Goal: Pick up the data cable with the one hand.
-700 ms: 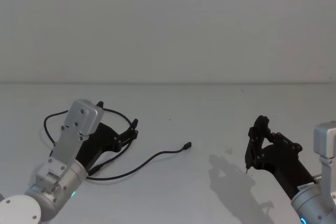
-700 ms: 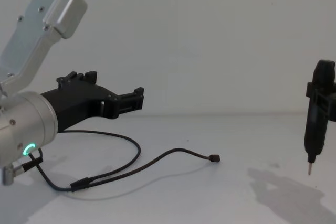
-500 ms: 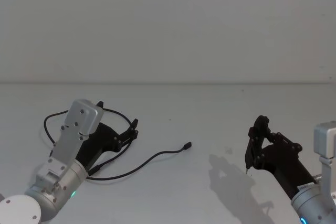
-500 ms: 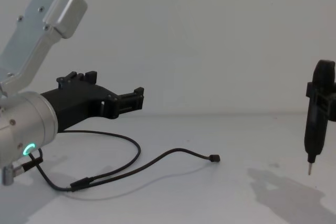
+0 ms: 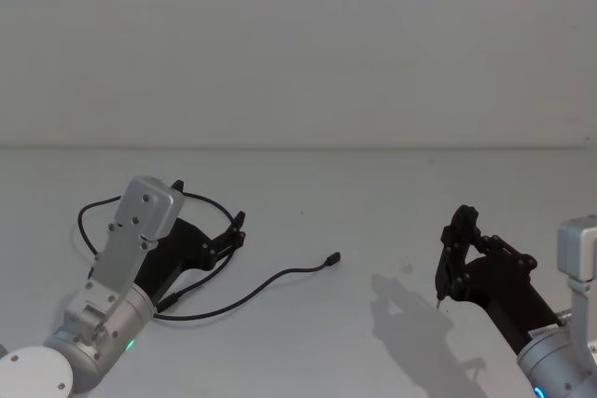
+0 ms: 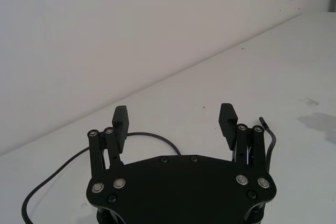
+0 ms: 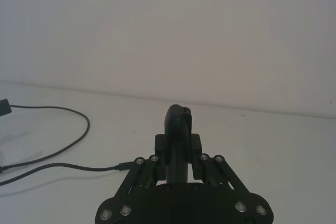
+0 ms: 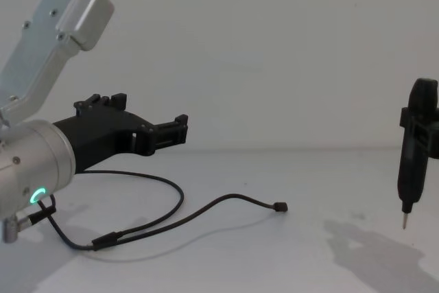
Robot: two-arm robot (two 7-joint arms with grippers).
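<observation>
The data cable (image 5: 270, 279) lies on the white table as a long black curve, and its small plug (image 5: 333, 257) points toward the middle. The chest view shows the cable (image 8: 226, 200) and its thicker inline joint (image 8: 106, 241) from the side. My left gripper (image 5: 235, 230), black and blocky on a silver wrist with a green light, hovers open a little above the cable's loop without touching it. Between its two fingers in the left wrist view (image 6: 173, 121) there is nothing, and the cable (image 6: 152, 136) runs underneath. My right gripper (image 5: 459, 253) hangs at the right, shut on a slim black pointed tool (image 8: 410, 169).
The white table (image 5: 373, 193) ends at a plain white wall behind. Bare surface lies between the plug and the right arm. The right wrist view shows the cable (image 7: 79, 129) farther off.
</observation>
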